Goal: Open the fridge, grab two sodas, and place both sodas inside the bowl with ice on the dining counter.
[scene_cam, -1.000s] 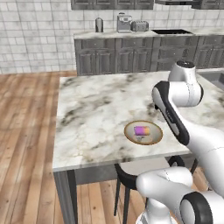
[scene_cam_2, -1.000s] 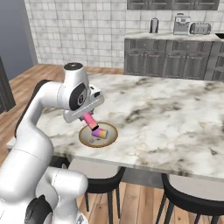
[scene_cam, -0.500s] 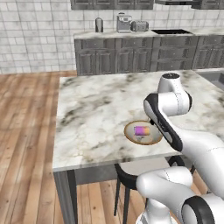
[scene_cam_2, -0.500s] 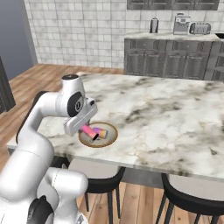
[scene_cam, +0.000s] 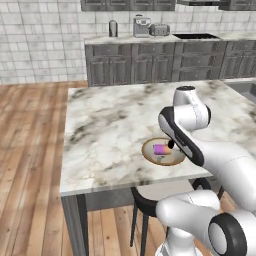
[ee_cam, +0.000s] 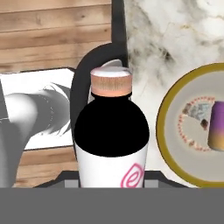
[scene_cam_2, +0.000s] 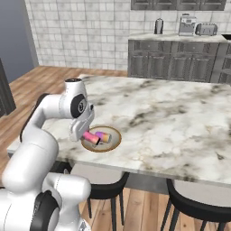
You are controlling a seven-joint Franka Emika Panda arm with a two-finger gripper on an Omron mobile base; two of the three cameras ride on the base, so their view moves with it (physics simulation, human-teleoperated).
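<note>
My gripper [scene_cam_2: 85, 134] is shut on the pink soda bottle [scene_cam_2: 90, 138]. It holds the bottle tilted low over the near left edge of the bowl [scene_cam_2: 119, 139] on the marble dining counter [scene_cam_2: 171, 122]. The purple-pink can [scene_cam_2: 103, 136] lies inside the bowl. In the hand view the bottle [ee_cam: 111, 135] stands close up between the fingers, with the bowl's tan rim [ee_cam: 162, 131] and the can [ee_cam: 216, 124] to its right. In the left base view my arm covers part of the bowl [scene_cam: 146, 150], with the can [scene_cam: 160, 149] in it.
Dark stools [scene_cam_2: 103, 189] [scene_cam_2: 198, 207] stand tucked under the counter's near edge, one just below the bowl [scene_cam: 150, 200]. The counter's edge runs close to the bowl. The back counter on dark cabinets carries a toaster [scene_cam: 159, 29] and small appliances.
The arm has folded down and brought the bottle from above the bowl to just over its rim. The can in the bowl has not moved.
</note>
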